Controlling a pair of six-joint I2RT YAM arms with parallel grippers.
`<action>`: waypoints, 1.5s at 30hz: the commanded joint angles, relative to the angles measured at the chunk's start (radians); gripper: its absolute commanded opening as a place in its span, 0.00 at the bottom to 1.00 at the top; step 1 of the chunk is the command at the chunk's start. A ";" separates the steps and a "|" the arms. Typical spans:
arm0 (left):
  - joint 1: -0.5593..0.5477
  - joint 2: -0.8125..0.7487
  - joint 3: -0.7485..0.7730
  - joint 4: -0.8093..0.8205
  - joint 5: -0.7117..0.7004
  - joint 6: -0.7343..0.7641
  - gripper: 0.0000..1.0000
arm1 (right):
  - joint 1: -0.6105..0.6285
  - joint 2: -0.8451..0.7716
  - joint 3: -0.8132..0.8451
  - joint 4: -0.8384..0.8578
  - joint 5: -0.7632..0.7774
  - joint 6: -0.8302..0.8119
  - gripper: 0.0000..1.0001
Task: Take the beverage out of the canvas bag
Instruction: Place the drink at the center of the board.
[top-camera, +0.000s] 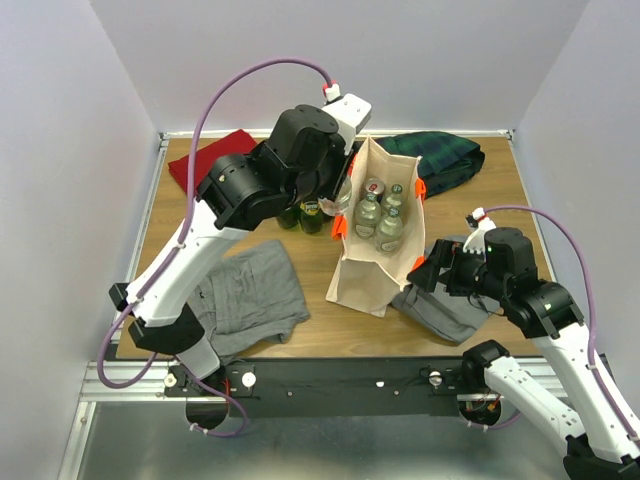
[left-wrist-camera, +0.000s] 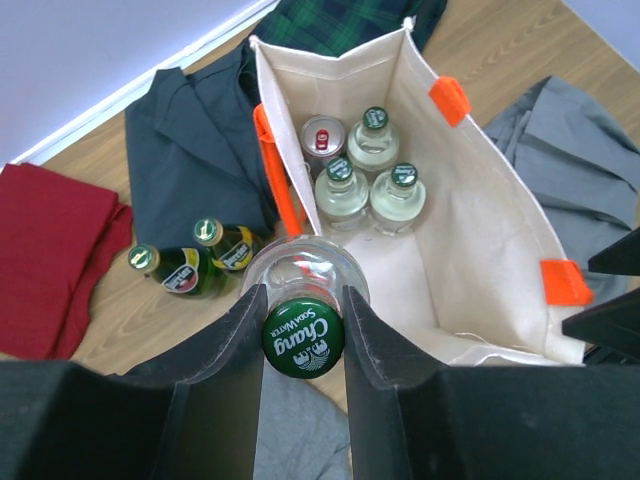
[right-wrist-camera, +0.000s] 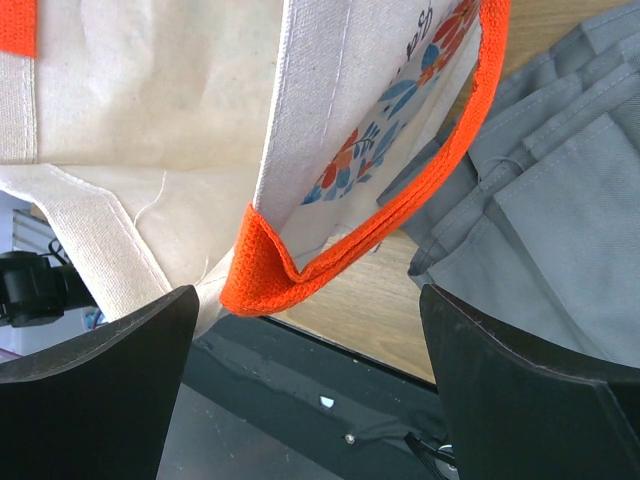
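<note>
The beige canvas bag (top-camera: 362, 280) stands open mid-table with orange handles (top-camera: 339, 228). Inside it are three clear bottles with green caps (left-wrist-camera: 341, 190) and a red-topped can (left-wrist-camera: 322, 138). My left gripper (left-wrist-camera: 303, 345) is shut on the neck of a clear soda-water bottle with a green cap (left-wrist-camera: 303, 335). It holds the bottle upright over the bag's left rim (top-camera: 340, 195). My right gripper (right-wrist-camera: 310, 380) is open beside the bag's near right corner (top-camera: 428, 268). An orange handle (right-wrist-camera: 300, 270) hangs between its fingers, untouched.
Two green bottles (left-wrist-camera: 190, 262) stand on the table left of the bag. Grey folded clothes (top-camera: 445, 312) lie at front left (top-camera: 250, 295) and under my right gripper. A red cloth (top-camera: 205, 158) and a dark plaid cloth (top-camera: 440, 160) lie at the back.
</note>
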 joint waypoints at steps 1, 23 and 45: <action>0.003 -0.117 -0.080 0.212 -0.121 0.022 0.00 | 0.003 0.004 -0.019 -0.019 0.031 -0.003 1.00; 0.170 -0.287 -0.567 0.447 -0.103 -0.098 0.00 | 0.004 0.016 -0.017 -0.019 0.025 -0.007 1.00; 0.173 -0.333 -0.961 0.807 0.037 -0.138 0.00 | 0.003 0.042 -0.019 -0.022 0.031 -0.004 1.00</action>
